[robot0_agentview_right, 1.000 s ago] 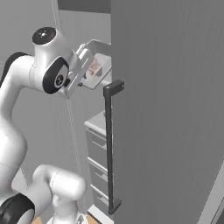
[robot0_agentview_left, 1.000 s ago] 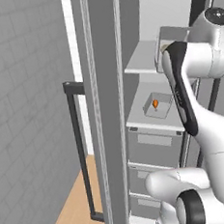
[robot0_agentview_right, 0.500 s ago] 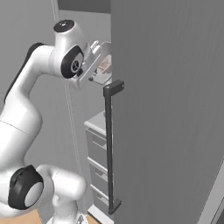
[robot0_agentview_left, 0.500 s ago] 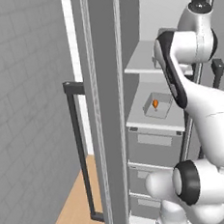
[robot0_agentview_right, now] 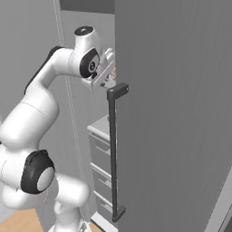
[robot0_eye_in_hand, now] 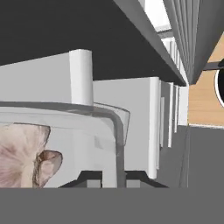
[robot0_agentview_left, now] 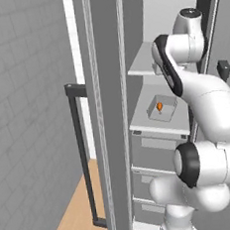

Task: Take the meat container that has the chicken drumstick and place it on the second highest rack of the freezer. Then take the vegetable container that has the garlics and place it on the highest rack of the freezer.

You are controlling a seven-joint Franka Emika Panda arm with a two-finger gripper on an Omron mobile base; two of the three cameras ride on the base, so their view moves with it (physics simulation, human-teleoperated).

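— Garlics point(robot0_eye_in_hand: 22, 153) sit in their vegetable container point(robot0_eye_in_hand: 114, 131), pinched by the rim in the closed gripper point(robot0_eye_in_hand: 114, 177), up by the highest rack point(robot0_agentview_left: 143, 62).

— Then I'd keep it level, slide it well onto the board, only then let go.

The freezer point(robot0_agentview_left: 153, 133) stands open, its door point(robot0_agentview_left: 109, 112) swung out to the left in the left base view. Inside, a container point(robot0_agentview_left: 162, 110) holding the chicken drumstick point(robot0_agentview_left: 159, 106) sits on the second highest rack point(robot0_agentview_left: 148, 126), just above the drawers point(robot0_agentview_left: 150, 153). The highest rack point(robot0_agentview_left: 141, 64) lies above it. In the hand view, the garlics point(robot0_eye_in_hand: 26, 153) lie in a container point(robot0_eye_in_hand: 105, 127) clamped at its rim by the end effector point(robot0_eye_in_hand: 114, 178).
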